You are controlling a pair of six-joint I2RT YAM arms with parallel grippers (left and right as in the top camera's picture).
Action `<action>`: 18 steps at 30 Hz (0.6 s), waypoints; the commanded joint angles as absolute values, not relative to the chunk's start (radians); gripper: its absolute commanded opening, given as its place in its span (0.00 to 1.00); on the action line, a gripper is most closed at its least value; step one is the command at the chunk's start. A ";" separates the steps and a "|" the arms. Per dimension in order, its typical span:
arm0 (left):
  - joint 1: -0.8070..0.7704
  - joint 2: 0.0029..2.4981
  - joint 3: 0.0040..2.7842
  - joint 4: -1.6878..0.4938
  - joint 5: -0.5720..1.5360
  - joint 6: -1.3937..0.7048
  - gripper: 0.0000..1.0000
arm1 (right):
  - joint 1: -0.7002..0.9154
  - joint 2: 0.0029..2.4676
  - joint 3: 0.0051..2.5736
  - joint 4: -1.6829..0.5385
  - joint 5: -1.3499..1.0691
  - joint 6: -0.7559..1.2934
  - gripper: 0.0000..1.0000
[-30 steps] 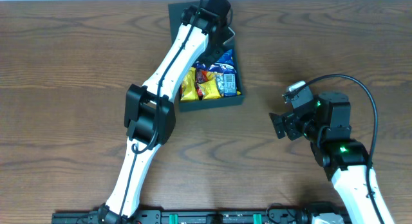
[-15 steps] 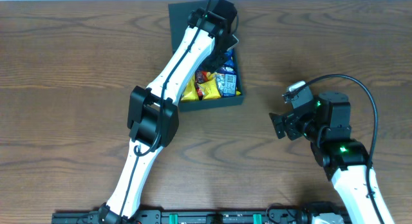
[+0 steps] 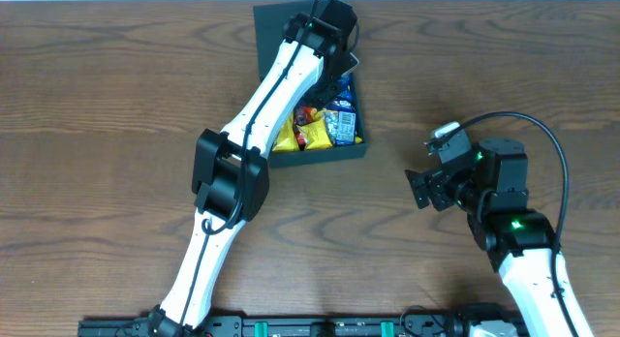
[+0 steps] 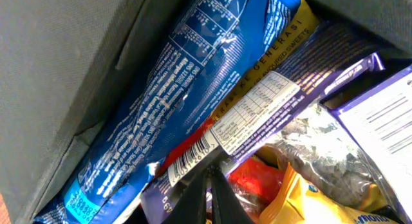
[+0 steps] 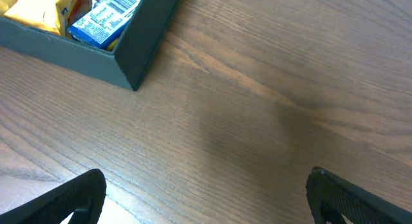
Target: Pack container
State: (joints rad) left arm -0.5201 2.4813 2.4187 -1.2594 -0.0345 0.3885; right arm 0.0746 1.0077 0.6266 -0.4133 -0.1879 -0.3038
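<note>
Left gripper [image 4: 209, 193] down in the container [image 3: 316, 155], right gripper [image 5: 207, 195] spread wide.
We see the container at the table's [image 3: 97, 134] far edge. Left fingers are pressed together among snack packets [image 4: 193, 89], perhaps touching one. The right gripper hangs over bare wood.

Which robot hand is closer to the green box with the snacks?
Left. The left gripper is inside the container, shut among the snack packets. The right gripper is open over the table, beside the container and apart from it.
</note>
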 commanded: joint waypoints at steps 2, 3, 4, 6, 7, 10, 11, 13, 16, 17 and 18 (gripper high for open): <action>-0.524 2.461 2.403 -1.258 -0.052 0.377 0.06 | 0.066 1.007 0.626 -0.412 -0.199 -0.315 0.99; -0.524 2.466 2.403 -1.258 -0.052 0.376 0.06 | 0.066 1.007 0.626 -0.413 -0.199 -0.315 0.99; -0.525 2.469 2.403 -1.259 -0.052 0.376 0.06 | 0.066 1.007 0.626 -0.412 -0.199 -0.315 0.99; -0.527 2.478 2.403 -1.259 -0.052 0.369 0.06 | 0.066 1.007 0.626 -0.412 -0.199 -0.315 0.99; -0.527 2.479 2.403 -1.259 -0.052 0.369 0.06 | 0.066 1.007 0.626 -0.412 -0.199 -0.315 0.99; -0.531 2.480 2.403 -1.263 -0.052 0.369 0.06 | 0.066 1.007 0.626 -0.412 -0.199 -0.315 0.99; -0.533 2.480 2.403 -1.268 -0.052 0.369 0.06 | 0.066 1.007 0.626 -0.412 -0.199 -0.315 0.99; -0.539 2.480 2.403 -1.292 -0.052 0.369 0.06 | 0.066 1.007 0.626 -0.412 -0.199 -0.315 0.99; -0.545 2.480 2.403 -1.328 -0.052 0.369 0.06 | 0.066 1.007 0.626 -0.412 -0.199 -0.315 0.99; -0.548 2.480 2.403 -1.336 -0.052 0.369 0.06 | 0.066 1.007 0.626 -0.413 -0.199 -0.315 0.99; -0.550 2.480 2.403 -1.337 -0.052 0.369 0.06 | 0.066 1.007 0.626 -0.412 -0.199 -0.315 0.99</action>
